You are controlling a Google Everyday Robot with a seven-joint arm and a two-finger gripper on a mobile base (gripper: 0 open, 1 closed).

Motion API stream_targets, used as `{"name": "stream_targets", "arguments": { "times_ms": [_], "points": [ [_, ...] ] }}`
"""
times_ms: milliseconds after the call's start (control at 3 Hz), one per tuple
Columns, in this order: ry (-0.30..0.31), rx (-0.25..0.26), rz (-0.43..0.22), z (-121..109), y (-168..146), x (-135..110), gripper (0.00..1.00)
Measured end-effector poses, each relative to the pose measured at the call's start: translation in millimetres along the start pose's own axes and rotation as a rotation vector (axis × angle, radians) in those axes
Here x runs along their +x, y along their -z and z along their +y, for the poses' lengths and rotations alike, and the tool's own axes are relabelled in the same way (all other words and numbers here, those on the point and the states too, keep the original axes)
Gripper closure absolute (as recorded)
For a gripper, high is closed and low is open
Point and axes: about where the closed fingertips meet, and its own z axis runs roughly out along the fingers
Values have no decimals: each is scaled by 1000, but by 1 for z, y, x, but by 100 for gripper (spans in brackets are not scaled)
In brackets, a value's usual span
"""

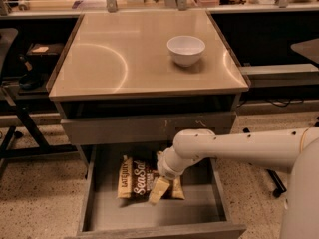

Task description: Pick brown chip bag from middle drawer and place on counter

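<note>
The counter (124,59) is glossy beige, reflecting light; the white bowl (186,50) on it looks smooth and glazed. The middle drawer (149,214) is matt grey. The brown chip bag (135,179) is crinkly film, under the pale, smooth gripper (160,187) down in the drawer

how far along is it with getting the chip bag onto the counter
Done: the middle drawer is open and the gripper is down inside it, at the right end of the brown chip bag. In hand: the grasp; the bag lies flat on the drawer floor, and a firm hold cannot be confirmed. Left: lifting it out and placing it on the counter, where a white bowl sits.
</note>
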Motion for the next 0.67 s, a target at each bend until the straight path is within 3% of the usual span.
{"name": "stream_targets", "arguments": {
  "times_ms": [667],
  "points": [
    [35,11,-30,-20,-51,3,0]
  ]
}}
